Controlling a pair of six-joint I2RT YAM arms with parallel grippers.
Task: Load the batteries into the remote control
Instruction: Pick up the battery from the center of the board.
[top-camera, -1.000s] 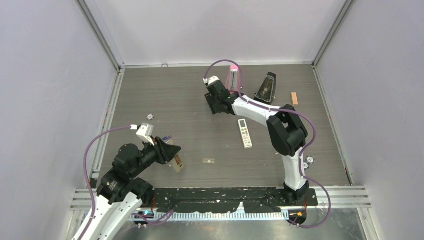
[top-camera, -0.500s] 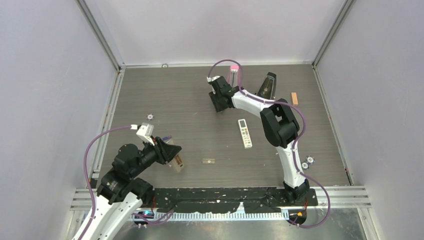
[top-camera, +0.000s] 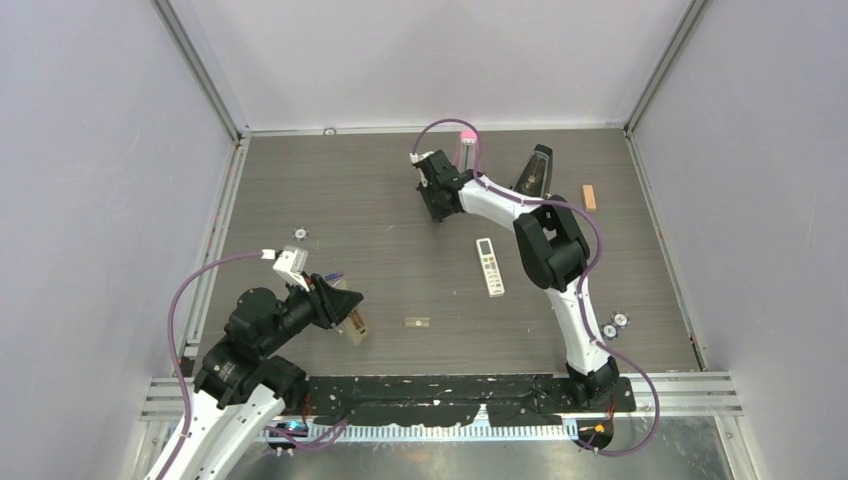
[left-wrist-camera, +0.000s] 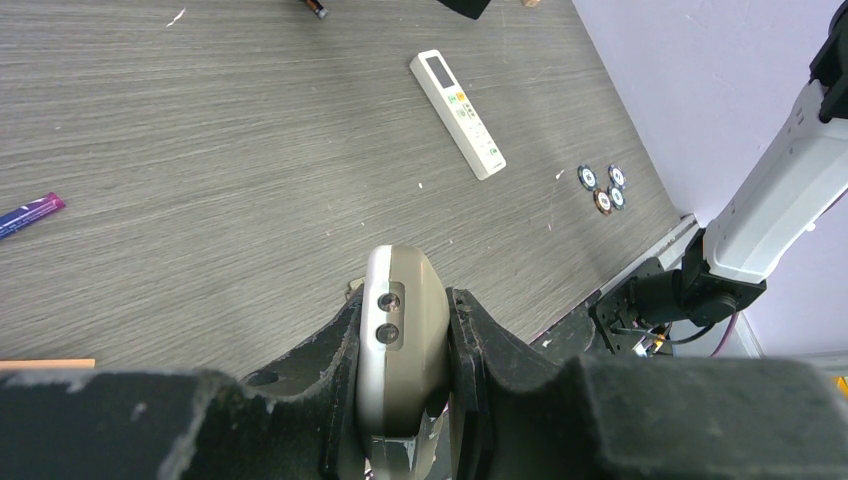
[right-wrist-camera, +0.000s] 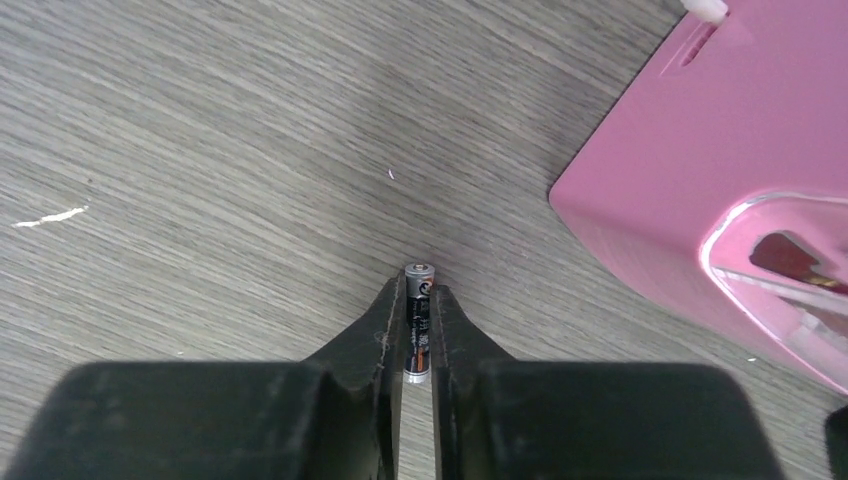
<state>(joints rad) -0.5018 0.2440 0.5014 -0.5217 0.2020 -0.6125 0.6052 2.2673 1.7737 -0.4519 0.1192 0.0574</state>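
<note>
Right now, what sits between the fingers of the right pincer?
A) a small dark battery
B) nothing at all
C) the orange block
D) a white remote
A: in the right wrist view, the right pincer has its two fingers pressed on either side of a small dark battery that lies on the table.

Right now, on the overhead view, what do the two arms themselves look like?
They match. The left arm and right arm have white link shells, bulky black joint housings and black jaws. A purple cable loops along each, base to wrist, where a small white block sits.
</note>
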